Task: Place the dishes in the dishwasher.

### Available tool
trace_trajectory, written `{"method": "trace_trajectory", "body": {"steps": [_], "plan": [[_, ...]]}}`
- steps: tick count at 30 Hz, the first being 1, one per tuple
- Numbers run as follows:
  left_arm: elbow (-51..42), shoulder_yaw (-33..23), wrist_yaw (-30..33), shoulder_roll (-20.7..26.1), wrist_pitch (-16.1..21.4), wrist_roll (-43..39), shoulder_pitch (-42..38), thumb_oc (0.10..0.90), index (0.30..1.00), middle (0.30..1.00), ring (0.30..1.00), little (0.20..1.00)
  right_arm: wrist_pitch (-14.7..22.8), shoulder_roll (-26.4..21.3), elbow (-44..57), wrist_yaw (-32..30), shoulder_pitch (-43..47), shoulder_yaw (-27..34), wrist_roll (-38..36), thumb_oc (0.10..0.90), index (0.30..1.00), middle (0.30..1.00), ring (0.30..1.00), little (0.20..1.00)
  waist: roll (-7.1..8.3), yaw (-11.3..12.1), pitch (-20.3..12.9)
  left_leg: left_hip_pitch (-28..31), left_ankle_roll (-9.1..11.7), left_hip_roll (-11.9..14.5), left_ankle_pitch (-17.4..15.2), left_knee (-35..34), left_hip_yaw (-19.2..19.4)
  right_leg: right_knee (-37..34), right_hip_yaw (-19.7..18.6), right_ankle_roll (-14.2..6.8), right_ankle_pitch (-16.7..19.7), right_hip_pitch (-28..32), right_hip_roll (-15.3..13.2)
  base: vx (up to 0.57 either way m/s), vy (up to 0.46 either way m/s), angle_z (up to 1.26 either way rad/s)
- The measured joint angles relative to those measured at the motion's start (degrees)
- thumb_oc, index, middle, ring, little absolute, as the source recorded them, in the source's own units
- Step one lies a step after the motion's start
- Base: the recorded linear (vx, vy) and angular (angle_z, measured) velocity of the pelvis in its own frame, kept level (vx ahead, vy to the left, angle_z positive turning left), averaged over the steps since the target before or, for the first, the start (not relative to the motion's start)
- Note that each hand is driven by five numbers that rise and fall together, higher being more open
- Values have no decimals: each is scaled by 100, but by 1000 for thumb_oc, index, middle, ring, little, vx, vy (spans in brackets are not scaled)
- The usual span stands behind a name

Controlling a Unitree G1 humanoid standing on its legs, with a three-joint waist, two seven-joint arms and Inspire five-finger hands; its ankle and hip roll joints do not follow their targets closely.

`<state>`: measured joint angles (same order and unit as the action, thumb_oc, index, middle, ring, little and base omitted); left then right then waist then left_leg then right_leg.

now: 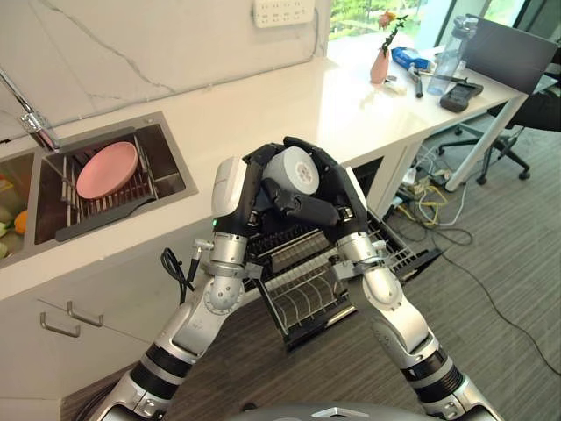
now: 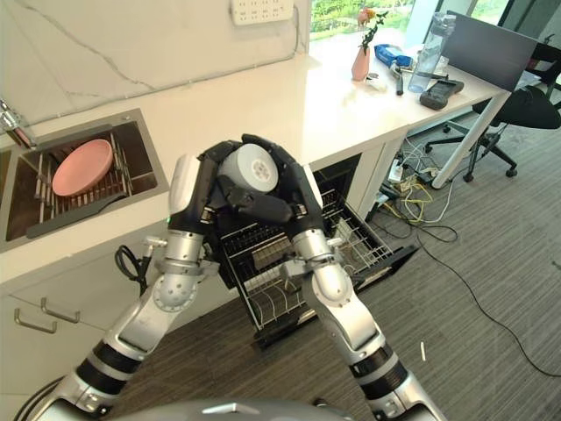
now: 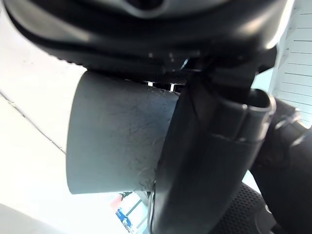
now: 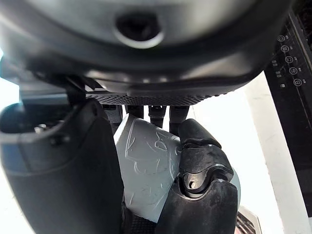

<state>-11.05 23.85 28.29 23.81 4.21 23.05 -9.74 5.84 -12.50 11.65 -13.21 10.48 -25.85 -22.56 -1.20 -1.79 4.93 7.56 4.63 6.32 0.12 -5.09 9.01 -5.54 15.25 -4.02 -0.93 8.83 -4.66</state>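
A grey cup is gripped between the left hand and the right hand, the fingers of both curled round it, with its base turned up toward the head camera. It is held above the dishwasher rack, which is pulled out below the counter. A pink bowl is left on the sink rack, well apart to the left.

From my seat, the cup is mostly wrapped by the left hand and the right hand, so I see just its round base and cannot tell its rim. The dishwasher rack is partly covered by both arms. The sink is cut off at the picture's edge.
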Motion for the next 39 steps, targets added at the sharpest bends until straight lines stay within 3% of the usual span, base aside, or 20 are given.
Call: {"method": "trace_trajectory", "body": {"steps": [1, 2, 3, 4, 17, 26, 39], "plan": [[0, 0, 0, 1, 0, 0, 0, 400, 300, 300, 300, 300, 0, 9, 0, -4, -1, 0, 2, 400, 300, 300, 300, 300, 0, -1, 0, 0, 0, -1, 0, 0, -13, 0, 16, -3, -3, 10, -1, -11, -4, 11], [0, 7, -3, 1, 0, -7, 0, 435, 352, 352, 352, 352, 3, 53, -3, -19, -2, 0, 10, 400, 300, 300, 300, 300, -2, 4, 0, 0, 0, -1, 0, 0, -19, 0, 23, -3, -4, 13, 0, -14, -6, 7], [0, 20, -12, -2, 0, -17, 0, 649, 674, 674, 674, 674, 3, 57, -13, -57, -2, 1, 59, 400, 300, 300, 300, 300, -2, 15, 1, -1, 0, -3, 0, 0, -31, 0, 34, -3, -4, 17, -1, -22, -5, 6], [-1, 31, -22, -11, 0, -63, 0, 800, 900, 900, 900, 900, 10, 46, -25, -70, -3, 2, 127, 400, 300, 300, 300, 300, -4, 21, 1, -4, 0, -7, 0, 0, -43, 0, 43, -4, -4, 21, -4, -21, -9, 7], [-141, 225, -144, -176, 4, -706, 213, 800, 900, 900, 900, 900, 442, 46, -227, 315, -224, 225, -435, 400, 300, 300, 300, 300, -127, 68, 21, -63, 0, -25, 0, 0, -161, 0, 155, -15, -11, 16, -19, -3, -2, 5], [-445, 149, -116, -428, 80, -1032, 907, 800, 900, 900, 900, 900, 468, -7, -253, 612, -342, 215, -722, 400, 300, 300, 300, 300, -251, 199, 27, -54, 0, -29, 0, 0, -145, -1, 138, -30, -32, 12, -29, 4, 1, -1], [-466, 127, -154, -687, 490, -1236, 1465, 800, 900, 900, 900, 900, 624, -50, -252, 764, -517, 221, -854, 400, 300, 300, 300, 300, -293, 334, 25, -82, -1, -31, -1, -2, -191, -2, 184, -35, -43, 14, -30, 4, 2, 1]]}}
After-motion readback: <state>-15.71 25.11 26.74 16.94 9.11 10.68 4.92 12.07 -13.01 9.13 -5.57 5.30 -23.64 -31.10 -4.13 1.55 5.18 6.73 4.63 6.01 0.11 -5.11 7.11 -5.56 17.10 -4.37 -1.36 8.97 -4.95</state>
